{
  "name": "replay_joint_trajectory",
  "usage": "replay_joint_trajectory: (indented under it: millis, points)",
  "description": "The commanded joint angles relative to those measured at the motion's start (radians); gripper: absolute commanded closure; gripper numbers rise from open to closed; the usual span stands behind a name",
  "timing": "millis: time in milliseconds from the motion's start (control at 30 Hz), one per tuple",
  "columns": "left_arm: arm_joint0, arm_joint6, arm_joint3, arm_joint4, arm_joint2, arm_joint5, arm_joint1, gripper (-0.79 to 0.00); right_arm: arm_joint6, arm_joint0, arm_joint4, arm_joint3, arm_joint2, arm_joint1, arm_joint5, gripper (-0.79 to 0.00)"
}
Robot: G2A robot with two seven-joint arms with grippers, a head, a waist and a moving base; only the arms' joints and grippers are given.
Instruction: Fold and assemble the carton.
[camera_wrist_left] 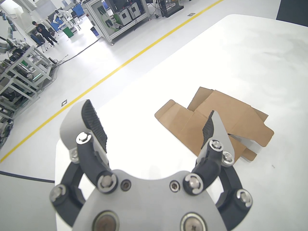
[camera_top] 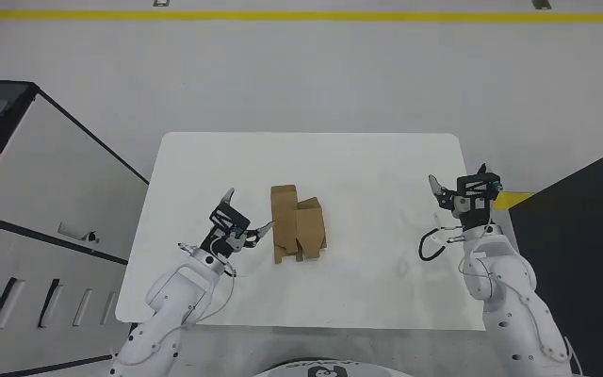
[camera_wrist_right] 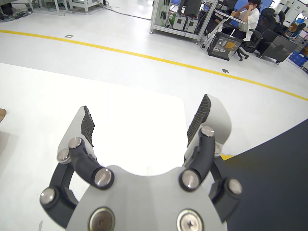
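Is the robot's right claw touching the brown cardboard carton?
Apart. The top view shows the right gripper open near the edge of the table, with a wide stretch of bare surface between it and the carton.

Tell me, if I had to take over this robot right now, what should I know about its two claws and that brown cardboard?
Left gripper: open, holding nothing, close beside the carton, not touching it.
Right gripper: open, holding nothing, over the table's right edge, well away from the carton.
Carton: lying flattened near the middle of the table, flaps loose.
Done: no fold or assembly visible.
Left: grasp the carton, open it up, fold the flaps and close it.
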Motion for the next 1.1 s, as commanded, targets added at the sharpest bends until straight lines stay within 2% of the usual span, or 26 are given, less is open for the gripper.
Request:
replay_joint_trajectory:
  millis: [0,167,267,400,733,800,933,1067]
  points:
    - [0.000,0.000,0.000,0.000,0.000,0.000,0.000,-0.785,0.000,0.000,0.000,0.000,0.000,0.000,0.000,-0.785]
    - [0.007,0.012,-0.008,0.043,0.017,0.013,0.000,-0.785,0.000,0.000,0.000,0.000,0.000,0.000,0.000,-0.785]
    - [0.030,-0.028,-0.012,0.182,0.059,0.101,-0.003,-0.785,0.000,0.000,0.000,0.000,0.000,0.000,0.000,-0.785]
    - [0.034,-0.120,-0.020,0.337,0.137,0.169,-0.010,-0.785,0.000,0.000,0.000,0.000,0.000,0.000,0.000,-0.785]
    - [0.031,-0.131,-0.022,0.360,0.151,0.172,-0.011,-0.785,0.000,0.000,0.000,0.000,0.000,0.000,0.000,-0.785]
    - [0.032,-0.147,-0.016,0.433,0.177,0.167,-0.011,-0.785,0.000,0.000,0.000,0.000,0.000,0.000,0.000,-0.785]
    - [0.024,-0.218,0.026,0.558,0.251,0.213,-0.021,-0.785,0.000,0.000,0.000,0.000,0.000,0.000,0.000,-0.785]
    - [0.005,-0.285,0.027,0.602,0.298,0.270,-0.033,-0.785,0.000,0.000,0.000,0.000,0.000,0.000,0.000,-0.785]
